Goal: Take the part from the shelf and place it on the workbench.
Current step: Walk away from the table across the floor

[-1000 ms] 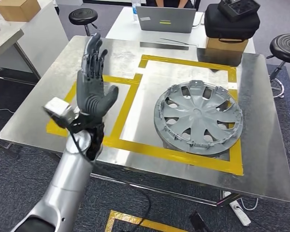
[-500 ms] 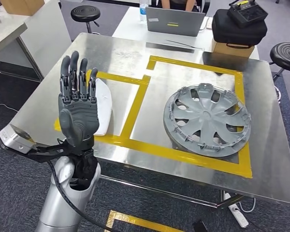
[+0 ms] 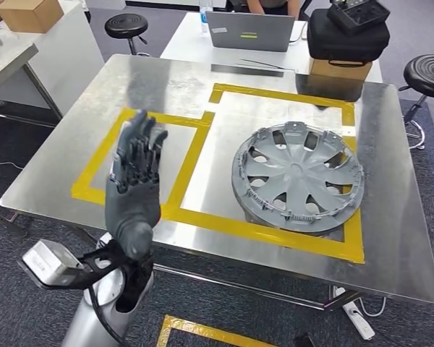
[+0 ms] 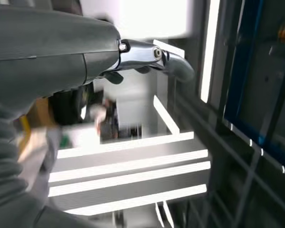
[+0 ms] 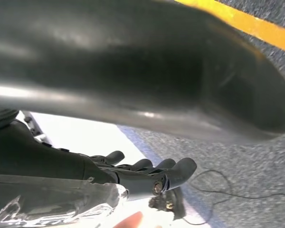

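Observation:
The part, a grey plastic wheel cover (image 3: pixel 296 177), lies flat on the metal workbench (image 3: pixel 166 79), inside the larger yellow-taped rectangle at the right. My left hand (image 3: pixel 133 191) is raised upright in front of the bench's near edge, left of the cover and apart from it. Its fingers are slightly curled and it holds nothing. The left wrist view shows the same hand (image 4: pixel 62 52) with one finger (image 4: pixel 155 53) stretched out and bare. My right hand (image 5: pixel 141 173) hangs low over the floor, its fingers extended with nothing in them.
A laptop (image 3: pixel 249 30) with a person behind it sits on the far table. A black case (image 3: pixel 346 36) rests on a cardboard box at the far right. Stools (image 3: pixel 126 25) (image 3: pixel 429 71) stand at the back and right. A power strip (image 3: pixel 359 316) lies on the floor.
My left hand has dropped lower and drawn back from above the bench to its near edge, still holding nothing. The camera swayed a little. The wheel cover has stayed in place.

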Available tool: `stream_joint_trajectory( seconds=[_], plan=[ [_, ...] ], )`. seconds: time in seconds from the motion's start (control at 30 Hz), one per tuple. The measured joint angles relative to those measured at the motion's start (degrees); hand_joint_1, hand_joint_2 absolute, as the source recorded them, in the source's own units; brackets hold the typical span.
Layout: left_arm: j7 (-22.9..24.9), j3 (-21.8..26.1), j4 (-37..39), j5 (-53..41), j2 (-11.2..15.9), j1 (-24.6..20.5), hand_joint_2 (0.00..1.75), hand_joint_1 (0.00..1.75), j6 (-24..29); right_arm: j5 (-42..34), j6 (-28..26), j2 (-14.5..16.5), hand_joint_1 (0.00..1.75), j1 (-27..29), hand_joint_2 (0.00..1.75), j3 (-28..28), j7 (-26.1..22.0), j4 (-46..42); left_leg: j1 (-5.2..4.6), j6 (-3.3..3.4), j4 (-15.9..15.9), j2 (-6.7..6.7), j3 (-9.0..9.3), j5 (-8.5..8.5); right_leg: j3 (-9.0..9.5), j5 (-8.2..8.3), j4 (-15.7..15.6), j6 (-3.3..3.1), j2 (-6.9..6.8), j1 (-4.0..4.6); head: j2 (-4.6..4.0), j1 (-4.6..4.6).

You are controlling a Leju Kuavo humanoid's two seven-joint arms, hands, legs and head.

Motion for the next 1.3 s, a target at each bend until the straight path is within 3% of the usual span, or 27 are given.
stream_joint_trajectory(
  seconds=[0.03,0.07,0.1,0.17,0.23,0.27,0.37,0.43,0.5,0.57,0.6,0.7,0.77,0.87,0.93,0.97,1.03,1.07,1.1,1.13,1.2,1.27,1.3],
  plan=[
    [-0.08,-0.42,-0.04,0.57,0.3,1.03,0.0,0.0,-1.92,0.13,0.31,-0.01,0.0,0.02,0.0,-0.09,0.02,0.0,0.01,-0.07,3.27,0.01,-1.62,-1.1,0.0,-0.03,0.0,-0.04,-0.01,0.01,0.0,0.01],
    [-0.1,-0.71,0.04,1.85,0.53,1.92,0.0,0.0,-3.91,0.22,0.59,-0.02,0.0,0.04,0.0,-0.18,0.04,-0.01,0.01,-0.06,4.77,0.02,-2.42,-1.11,-0.01,-0.04,0.0,-0.06,0.01,0.01,0.0,-0.02],
    [-0.02,-0.91,0.17,3.26,0.73,2.58,0.0,0.0,-6.03,0.35,0.84,-0.02,0.0,0.07,0.0,-0.25,0.02,-0.01,0.01,0.02,4.09,0.02,-2.17,-0.06,0.01,-0.05,0.0,-0.06,0.04,0.01,0.0,-0.03],
    [0.58,-1.07,0.66,6.91,0.96,3.13,0.0,0.0,-11.88,1.3,1.51,-0.03,0.0,0.09,0.0,-0.3,-0.76,-0.02,0.01,0.36,-2.91,0.08,1.34,3.84,0.08,-0.07,0.01,0.09,0.11,0.04,0.0,-0.05],
    [0.63,-0.66,1.15,9.26,0.82,3.66,0.0,0.0,-19.51,2.9,2.34,-0.03,0.0,0.09,0.0,-0.2,-2.78,-0.02,-0.03,0.8,-9.76,0.13,4.79,6.04,0.0,-0.17,0.15,0.6,0.23,0.29,0.0,-0.04],
    [0.27,-0.11,1.15,9.01,0.63,4.05,0.0,0.0,-22.64,3.55,2.67,-0.03,0.0,0.1,0.0,-0.13,-3.77,-0.02,-0.09,1.05,-11.23,0.13,5.49,6.21,-0.04,-0.17,0.14,0.94,0.27,0.38,0.0,-0.06],
    [-0.4,2.24,-0.26,6.67,0.03,5.13,0.0,0.0,-28.31,4.49,3.2,-0.03,0.0,0.13,0.0,0.1,-5.29,-0.02,-0.11,2.06,-11.74,0.07,5.6,6.3,-0.1,-0.36,0.09,1.96,0.2,0.23,0.0,-0.03],
    [-0.51,3.24,-1.07,5.92,-0.14,5.49,0.0,0.0,-29.56,4.37,3.16,-0.03,0.0,0.09,0.0,0.26,-5.74,-0.02,0.1,2.7,-11.97,0.1,5.77,6.45,-1.52,-2.47,3.29,2.53,0.07,0.15,0.0,0.26],
    [-0.53,3.8,-1.08,5.18,-0.17,5.61,0.0,0.0,-29.06,3.99,3.05,-0.03,0.0,0.06,0.0,0.28,-6.03,-0.02,0.09,3.01,-11.98,0.12,5.79,6.42,-4.89,-6.15,10.66,2.88,-0.04,0.12,0.0,0.56],
    [-0.53,4.21,-0.76,4.83,-0.17,5.67,0.0,0.0,-28.7,3.82,3.08,-0.03,0.0,0.1,0.0,0.27,-6.15,-0.02,0.05,3.08,-11.97,0.12,5.8,6.4,-7.4,-7.78,15.99,3.01,-0.05,0.11,0.0,0.58],
    [-0.53,4.36,-0.62,4.84,-0.17,5.69,0.0,0.0,-28.89,3.8,3.1,-0.03,0.0,0.12,0.0,0.27,-6.19,-0.02,0.05,3.07,-11.97,0.11,5.85,6.39,-7.22,-7.01,15.65,3.01,-0.06,0.11,0.0,0.58],
    [-0.53,4.58,-0.31,4.82,-0.18,5.7,0.0,0.0,-29.16,3.81,3.14,-0.05,0.0,-0.01,0.0,0.27,-6.25,-0.02,0.0,2.67,-11.9,0.04,6.15,6.26,-1.6,-1.81,4.85,2.82,-0.1,0.1,0.0,0.6],
    [-0.53,4.63,-0.17,4.16,-0.18,5.7,0.0,0.0,-28.71,3.85,3.16,-0.05,0.0,-0.1,0.0,0.27,-6.24,-0.02,-0.2,2.05,-11.84,0.0,6.19,6.27,0.74,-0.6,0.33,2.29,-0.01,0.17,0.0,0.56],
    [-0.53,4.61,-0.09,2.8,-0.17,5.68,0.0,0.0,-28.84,4.09,3.22,-0.13,0.0,0.01,0.0,0.18,-6.08,-0.02,-0.15,1.07,-11.99,0.01,6.16,6.36,0.67,-0.46,-0.02,1.06,0.14,0.26,0.0,0.54],
    [-0.53,4.48,-0.09,1.96,-0.14,5.65,0.0,0.0,-29.17,4.25,3.28,-0.19,0.0,0.0,0.0,0.1,-6.01,-0.02,-0.06,0.44,-9.52,0.09,5.06,4.49,0.68,-0.23,-0.19,0.32,0.1,0.1,0.0,0.34],
    [-0.54,4.41,-0.09,1.64,-0.12,5.64,0.0,0.0,-29.19,4.27,3.31,-0.19,0.0,-0.02,0.0,0.09,-6.0,-0.02,-0.03,0.22,-6.5,0.13,3.68,2.71,0.67,-0.19,-0.22,0.09,0.06,0.06,0.0,0.21],
    [-0.54,4.29,-0.03,1.32,-0.07,5.63,0.87,0.0,-29.05,4.28,3.39,-0.21,0.0,0.01,0.0,0.07,-5.91,-0.02,-0.01,-0.01,1.32,0.15,0.0,-0.93,0.58,-0.08,-0.19,-0.16,-0.08,0.09,0.0,0.06],
    [-0.54,4.23,0.12,1.4,-0.03,5.61,1.31,0.0,-28.8,4.28,3.42,-0.22,0.0,0.03,0.0,0.07,-5.85,-0.02,-0.01,-0.01,3.88,0.15,-1.23,-1.67,0.54,-0.01,-0.17,-0.21,-0.12,0.12,0.0,0.05],
    [-0.53,4.09,0.39,1.6,0.0,5.55,1.75,0.0,-28.47,4.28,3.45,-0.24,0.0,0.03,0.0,0.05,-5.79,-0.02,-0.01,0.07,4.31,0.15,-1.41,-1.23,0.5,0.07,-0.16,-0.21,-0.13,0.14,0.0,0.05],
    [-0.53,3.89,0.72,1.91,0.04,5.48,1.75,0.0,-28.14,4.28,3.46,-0.25,0.0,0.02,0.0,0.05,-5.75,-0.02,-0.01,0.22,2.63,0.15,-0.51,0.12,0.49,0.12,-0.15,-0.18,-0.09,0.15,0.0,0.05],
    [-0.53,3.44,1.31,2.61,0.06,5.31,1.75,0.0,-27.72,4.31,3.48,-0.25,0.0,-0.01,0.0,0.04,-5.74,-0.02,-0.05,0.66,-4.9,0.15,3.55,3.88,0.45,0.22,-0.14,0.05,0.06,0.22,0.0,0.05],
    [-0.53,3.07,1.69,3.23,0.07,5.2,1.75,0.0,-27.74,4.37,3.49,-0.26,0.0,-0.02,0.0,0.03,-5.74,-0.02,-0.11,1.07,-10.6,0.08,6.34,5.75,0.15,0.38,-0.01,0.6,0.18,0.43,0.0,0.1],
    [-0.53,2.92,1.88,3.52,0.07,5.15,1.75,0.0,-27.84,4.4,3.5,-0.26,0.0,-0.01,0.0,0.03,-5.73,-0.02,-0.19,1.28,-11.58,0.02,6.68,5.93,-0.02,0.53,-0.03,0.97,0.18,0.49,0.0,0.11]
  ],
)
